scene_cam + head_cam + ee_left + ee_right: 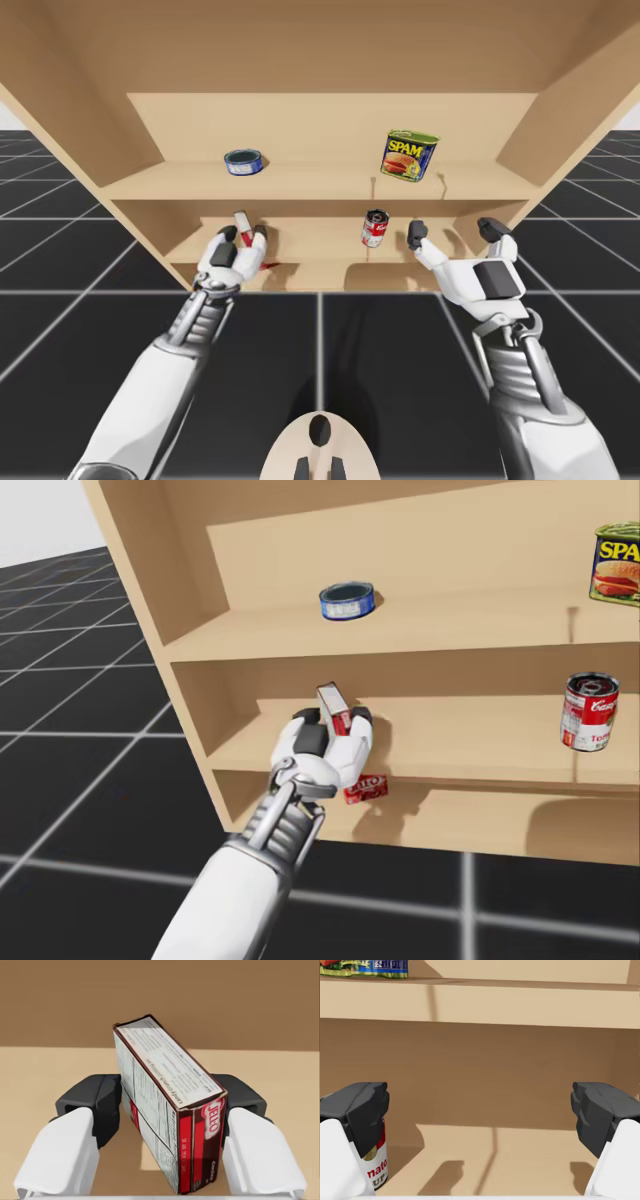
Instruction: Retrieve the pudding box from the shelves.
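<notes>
The robot's left gripper [243, 235] is clamping both fingers on the red-and-white cardboard pudding box [170, 1110], which is tilting between them at the left front edge of the lower board of the tan wooden shelves [320, 268]. The right gripper [480, 1102] is hovering with its fingers spread wide just beside a red-and-white cylindrical can [375, 228], which is standing on the same board between the two grippers, well apart from the box. On the upper board, a flat round blue tin [244, 161] is sitting above the box and a blue-and-yellow rectangular can [408, 155] is standing above the cylindrical can.
</notes>
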Available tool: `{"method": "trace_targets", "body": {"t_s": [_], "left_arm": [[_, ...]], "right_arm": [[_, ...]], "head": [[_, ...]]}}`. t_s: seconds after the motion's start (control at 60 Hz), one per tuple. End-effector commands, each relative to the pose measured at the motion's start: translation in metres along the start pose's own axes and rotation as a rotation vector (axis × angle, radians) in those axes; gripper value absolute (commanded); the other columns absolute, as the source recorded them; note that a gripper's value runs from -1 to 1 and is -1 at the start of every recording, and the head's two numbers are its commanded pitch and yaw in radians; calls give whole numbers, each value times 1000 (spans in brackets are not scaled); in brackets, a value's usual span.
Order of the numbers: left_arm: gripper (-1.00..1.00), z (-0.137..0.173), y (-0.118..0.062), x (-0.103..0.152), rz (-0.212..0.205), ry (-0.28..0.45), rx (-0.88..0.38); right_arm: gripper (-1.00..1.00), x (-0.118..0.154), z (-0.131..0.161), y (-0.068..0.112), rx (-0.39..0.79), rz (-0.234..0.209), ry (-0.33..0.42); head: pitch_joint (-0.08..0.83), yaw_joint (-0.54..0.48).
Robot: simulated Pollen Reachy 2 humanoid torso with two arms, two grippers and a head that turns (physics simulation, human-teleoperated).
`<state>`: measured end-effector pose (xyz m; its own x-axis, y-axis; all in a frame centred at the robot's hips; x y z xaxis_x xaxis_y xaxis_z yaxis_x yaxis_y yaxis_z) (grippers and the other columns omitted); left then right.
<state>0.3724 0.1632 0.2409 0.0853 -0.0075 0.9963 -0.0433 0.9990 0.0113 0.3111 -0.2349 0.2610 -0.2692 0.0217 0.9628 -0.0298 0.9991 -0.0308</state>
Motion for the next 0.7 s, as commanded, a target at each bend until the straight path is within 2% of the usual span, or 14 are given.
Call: {"method": "trace_targets", "body": {"t_s": [0.017, 0.217, 0.333, 0.517, 0.7], "left_arm": [[1000, -1, -19, -9, 62, 24, -15], [1000, 1, -17, -11, 65, 27, -12], [1000, 4, -12, -5, 58, -8, -6], [1000, 24, 0, 12, 6, -53, 2], [1000, 63, 14, 20, -32, -92, -11]], "right_arm": [[-1000, 0, -1, -2, -2, -3, 1], [-1000, -1, -1, -2, -3, -4, 4], [-1000, -1, -1, -2, -4, -5, 4], [-1000, -2, -1, -2, -4, -6, 4], [-1000, -3, -2, -1, -2, -4, 5]], "head": [[430, 308], [428, 309], [428, 309], [428, 307], [424, 311]]}}
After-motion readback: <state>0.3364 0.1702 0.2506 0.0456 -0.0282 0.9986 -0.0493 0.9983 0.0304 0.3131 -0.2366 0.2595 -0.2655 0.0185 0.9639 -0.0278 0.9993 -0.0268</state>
